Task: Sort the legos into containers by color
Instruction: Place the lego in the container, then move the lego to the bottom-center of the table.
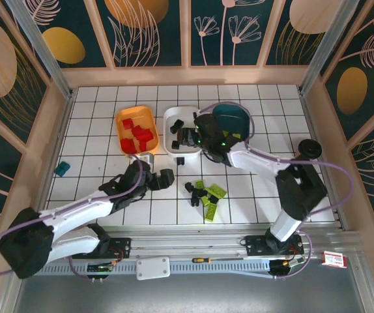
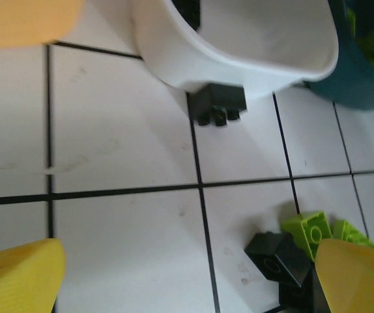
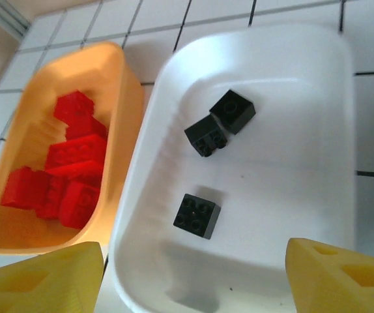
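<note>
The job looks well past halfway. In the top view, the orange tray [image 1: 123,117] at upper left of centre holds a heap of red bricks [image 1: 138,135], and no red is seen loose on the table, so that colour seems finished. Below it, the left gripper [image 1: 166,177] hovers over bare tiles, its fingers spread wide and holding nothing.

The white tray [image 1: 171,120] at upper centre holds three black bricks [image 3: 199,215], two touching and one apart. The right gripper [image 3: 190,264] hangs over this tray with its fingers wide apart and nothing between them.

One black brick [image 1: 180,160] lies on the table just beside the white tray's lower edge. Lower centre, a small cluster of green bricks [image 1: 210,195] and a few black ones [image 1: 191,190] waits unsorted.

The dark teal tray [image 1: 229,111] at upper right of centre already has some green bricks in it; how many I cannot tell. What remains, by my judgement, is this last cluster and the stray black brick.
</note>
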`<state>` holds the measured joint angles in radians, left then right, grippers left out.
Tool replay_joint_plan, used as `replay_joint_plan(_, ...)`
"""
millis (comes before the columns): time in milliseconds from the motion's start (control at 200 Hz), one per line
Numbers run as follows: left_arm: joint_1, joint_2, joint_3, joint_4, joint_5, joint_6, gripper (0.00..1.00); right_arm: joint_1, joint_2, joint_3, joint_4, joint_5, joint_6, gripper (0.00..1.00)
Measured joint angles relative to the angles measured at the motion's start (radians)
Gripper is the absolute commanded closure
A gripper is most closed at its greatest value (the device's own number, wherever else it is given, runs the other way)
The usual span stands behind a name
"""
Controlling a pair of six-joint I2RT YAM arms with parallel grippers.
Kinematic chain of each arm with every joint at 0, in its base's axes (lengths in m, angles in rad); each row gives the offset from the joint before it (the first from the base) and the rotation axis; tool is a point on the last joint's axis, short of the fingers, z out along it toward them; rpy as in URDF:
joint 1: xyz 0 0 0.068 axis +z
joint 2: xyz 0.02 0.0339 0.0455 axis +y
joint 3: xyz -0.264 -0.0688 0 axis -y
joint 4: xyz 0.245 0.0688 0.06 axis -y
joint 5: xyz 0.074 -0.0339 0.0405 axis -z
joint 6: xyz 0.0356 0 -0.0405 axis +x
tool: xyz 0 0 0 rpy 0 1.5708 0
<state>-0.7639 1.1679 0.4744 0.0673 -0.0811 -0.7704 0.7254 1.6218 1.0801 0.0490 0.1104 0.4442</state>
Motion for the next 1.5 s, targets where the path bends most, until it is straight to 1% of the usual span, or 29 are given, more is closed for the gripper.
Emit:
replay_joint_plan(120, -0.086, 0.133, 0.07, 0.014, -0.036, 0.018, 0.05, 0.0, -0.097, -0.111, 0.022, 0.021, 0.016, 0.26)
replay_joint_plan(250, -0.156, 0.283, 0.161, 0.05, -0.043, 0.037, 0.13, -0.002, -0.164, -0.203, 0.022, 0.036, 0.034, 0.26)
replay_joint_plan(335, -0.175, 0.356, 0.199, 0.067, -0.052, 0.039, 0.18, -0.009, -0.217, -0.255, 0.021, 0.05, 0.041, 0.25)
replay_joint_plan(400, -0.182, 0.393, 0.211, 0.069, -0.064, 0.037, 0.25, -0.015, -0.259, -0.285, 0.019, 0.056, 0.046, 0.25)
replay_joint_plan(521, -0.185, 0.407, 0.212, 0.055, -0.099, 0.03, 0.33, -0.023, -0.323, -0.317, 0.014, 0.065, 0.056, 0.25)
replay_joint_plan(676, -0.185, 0.402, 0.185, 0.06, -0.126, 0.014, 0.4, -0.024, -0.352, -0.322, 0.014, 0.068, 0.059, 0.25)
replay_joint_plan(816, -0.185, 0.352, 0.126, 0.078, -0.137, -0.01, 0.41, -0.017, -0.352, -0.325, 0.006, 0.068, 0.055, 0.25)
replay_joint_plan(921, -0.184, 0.3, 0.067, 0.07, -0.152, -0.03, 0.42, 0.016, -0.352, -0.326, -0.01, 0.054, 0.032, 0.25)
replay_joint_plan(991, -0.185, 0.267, 0.032, 0.055, -0.166, -0.051, 0.41, 0.062, -0.349, -0.326, -0.025, 0.046, 0.012, 0.25)
replay_joint_plan(1076, -0.185, 0.217, 0.002, -0.003, -0.188, -0.063, 0.37, 0.134, -0.319, -0.319, -0.053, 0.043, -0.017, 0.25)
replay_joint_plan(1176, -0.185, 0.123, -0.018, -0.104, -0.22, -0.077, 0.22, 0.21, -0.26, -0.309, -0.082, 0.029, -0.045, 0.26)
replay_joint_plan(1261, -0.185, -0.001, -0.015, -0.172, -0.263, -0.089, 0.09, 0.256, -0.203, -0.295, -0.114, 0.016, -0.069, 0.26)
replay_joint_plan(1321, -0.185, -0.089, -0.001, -0.217, -0.301, -0.097, 0.02, 0.281, -0.162, -0.279, -0.136, 0.015, -0.085, 0.26)
replay_joint_plan(1401, -0.185, -0.176, 0.033, -0.272, -0.352, -0.091, 0.01, 0.32, -0.095, -0.244, -0.163, 0.02, -0.108, 0.26)
replay_joint_plan(1501, -0.185, -0.215, 0.072, -0.325, -0.404, -0.092, 0.02, 0.364, -0.026, -0.199, -0.174, 0.031, -0.132, 0.25)
